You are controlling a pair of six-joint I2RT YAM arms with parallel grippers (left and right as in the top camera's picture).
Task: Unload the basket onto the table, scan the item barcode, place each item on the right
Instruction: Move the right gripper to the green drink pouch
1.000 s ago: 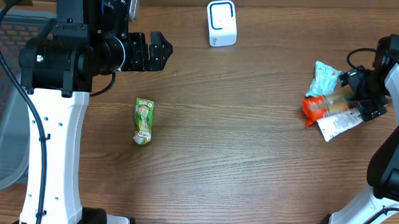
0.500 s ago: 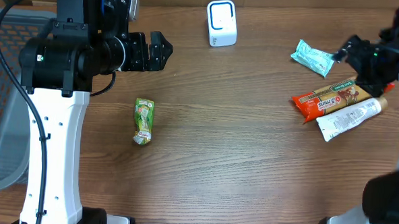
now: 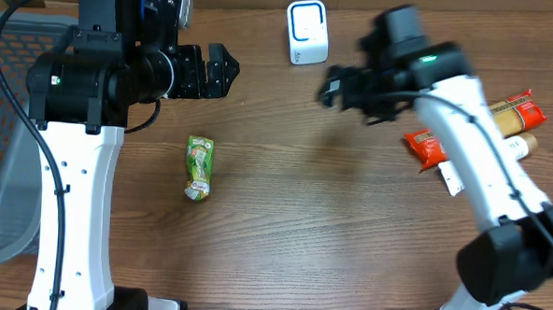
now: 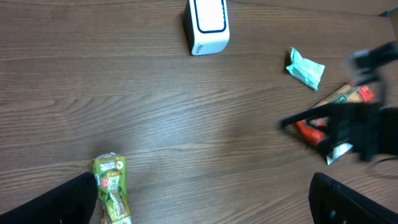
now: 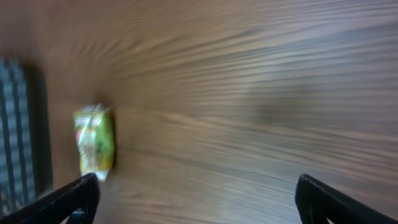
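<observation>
Left arm (image 3: 93,77) and right arm (image 3: 457,121) both reach inward, jaws wide open, empty.

- left arm (image 3: 86,231): long white link, bulky black joint housings, black cable (image 3: 61,239) running down it.
- right arm (image 3: 477,154): white link, black wrist block, small green light (image 3: 428,59).
- jaws: black, both arms.

Brown wood-grain bench (image 3: 301,231). A white scanner box (image 3: 307,32) stands at the far edge, and a green pouch (image 3: 199,168) lies left of centre. At the right lie a teal packet (image 4: 305,67), an orange-red bar wrapper (image 3: 425,147) and, just beside it, a white tube (image 3: 450,178), the last two only partly visible.
</observation>
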